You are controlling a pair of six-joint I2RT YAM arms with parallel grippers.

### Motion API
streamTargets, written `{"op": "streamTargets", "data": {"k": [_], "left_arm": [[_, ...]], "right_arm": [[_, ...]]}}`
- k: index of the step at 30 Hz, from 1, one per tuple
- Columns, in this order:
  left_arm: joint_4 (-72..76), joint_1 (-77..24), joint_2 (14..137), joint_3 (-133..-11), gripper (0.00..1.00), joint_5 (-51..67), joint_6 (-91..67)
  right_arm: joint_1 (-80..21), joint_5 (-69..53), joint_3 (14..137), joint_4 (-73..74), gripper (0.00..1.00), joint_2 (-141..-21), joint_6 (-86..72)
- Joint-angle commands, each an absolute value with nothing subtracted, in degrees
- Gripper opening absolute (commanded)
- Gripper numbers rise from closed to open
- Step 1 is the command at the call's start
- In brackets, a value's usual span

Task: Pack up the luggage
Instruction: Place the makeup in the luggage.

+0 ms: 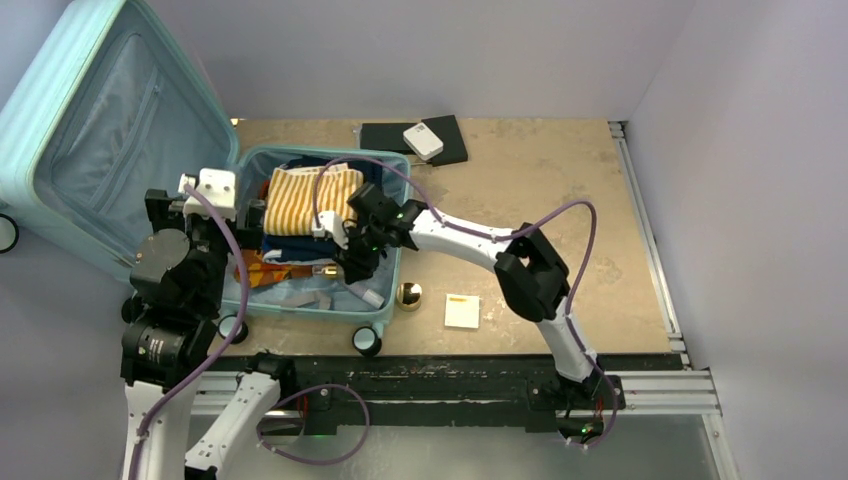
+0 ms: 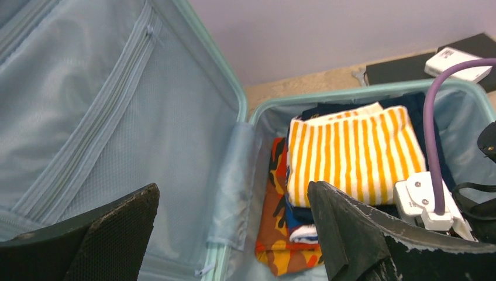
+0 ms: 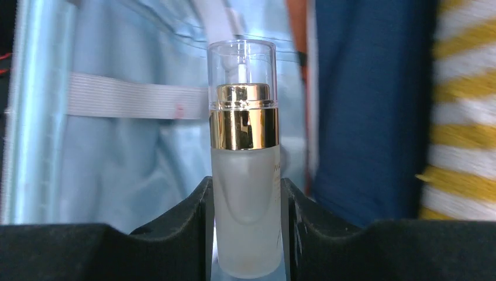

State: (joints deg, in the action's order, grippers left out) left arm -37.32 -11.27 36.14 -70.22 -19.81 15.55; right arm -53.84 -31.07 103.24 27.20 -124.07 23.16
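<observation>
Bottle [image 3: 244, 193] clamped in the right fingers [image 3: 175, 228], left fingers [image 2: 111, 234] wide apart, open luggage [image 1: 110, 120] right below both, so I'd ease it onto the lining [image 3: 117, 164] just ahead, beside the clothes [image 3: 374, 117], before letting go.

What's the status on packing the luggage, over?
Right pincer shut on frosted pump bottle, inside open luggage. Left pincer open, empty, by the lid. Striped folded clothes stacked alongside; elastic strap crosses the lining behind the bottle.
</observation>
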Motion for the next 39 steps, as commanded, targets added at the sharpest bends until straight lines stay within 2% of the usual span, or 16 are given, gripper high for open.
{"op": "streamTargets", "data": {"k": [1, 4, 6, 13, 16, 25, 33, 39], "left_arm": [[-41.57, -10.83, 33.82, -69.51, 0.99, -23.24, 14.22], [-41.35, -10.5, 32.88, -68.49, 0.99, -22.21, 14.03], [-41.57, -10.09, 33.0, -68.47, 0.99, -21.34, 13.69], [-42.1, -8.99, 33.14, -68.77, 0.99, -19.12, 12.84], [-42.17, -8.71, 33.13, -68.8, 0.99, -18.98, 12.83], [-44.68, -8.61, 34.54, -74.86, 0.99, -24.3, 16.38], [-45.84, -8.57, 34.17, -74.74, 0.99, -19.87, 16.09], [-45.82, -7.82, 33.16, -72.98, 0.99, -15.74, 15.38]], "right_arm": [[-57.52, -31.62, 102.45, 24.59, 0.0, -119.6, 20.47], [-57.66, -30.78, 100.22, 24.03, 0.03, -119.78, 21.07], [-57.66, -30.87, 100.05, 24.57, 0.14, -119.76, 21.66], [-57.53, -36.74, 104.02, 33.59, 0.77, -116.51, 30.98], [-56.46, -36.87, 104.22, 36.18, 0.98, -112.34, 34.95], [-43.96, -34.59, 95.96, 38.64, 0.99, -94.63, 38.64], [-39.54, -28.78, 73.57, 33.7, 0.99, -78.7, 41.91], [-39.19, -24.29, 59.04, 25.84, 0.99, -73.76, 43.45]]}}
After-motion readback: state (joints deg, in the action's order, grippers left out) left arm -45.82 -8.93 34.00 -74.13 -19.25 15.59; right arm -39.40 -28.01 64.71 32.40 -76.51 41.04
